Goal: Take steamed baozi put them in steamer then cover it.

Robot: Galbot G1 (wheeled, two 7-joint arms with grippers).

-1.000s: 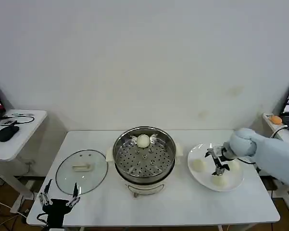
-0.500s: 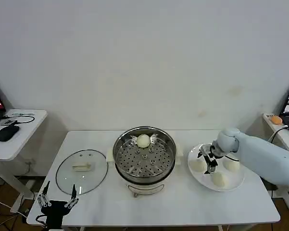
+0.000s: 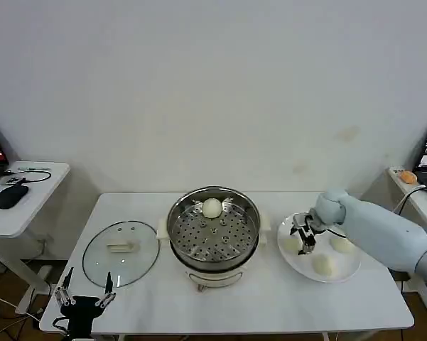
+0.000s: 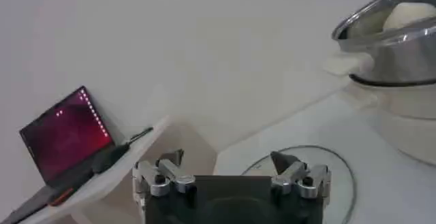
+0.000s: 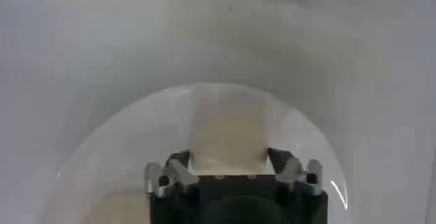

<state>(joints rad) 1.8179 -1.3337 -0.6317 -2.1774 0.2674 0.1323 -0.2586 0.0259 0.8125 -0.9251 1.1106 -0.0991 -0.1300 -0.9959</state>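
Note:
The steamer (image 3: 176,226) stands mid-table with one baozi (image 3: 212,207) on its perforated tray; the left wrist view shows the steamer (image 4: 395,48) and that baozi (image 4: 409,14) too. The cover (image 3: 121,253) lies flat on the table to its left. Three baozi rest on a white plate (image 3: 344,275) to the right. My right gripper (image 3: 303,240) is lowered over the left one (image 3: 290,244), open, its fingers on either side of that baozi (image 5: 228,133). Beyond the table's front left corner hangs my left gripper (image 3: 83,293), open and holding nothing.
The other two plate baozi lie at the front (image 3: 322,265) and right (image 3: 343,244). A side table (image 3: 28,209) with a mouse (image 3: 11,197) and a laptop (image 4: 65,140) stands off to the left. Bare tabletop runs along the front edge.
My right gripper has moved left across the plate, from above the front baozi to the left one, and now straddles it. The left arm has stayed put.

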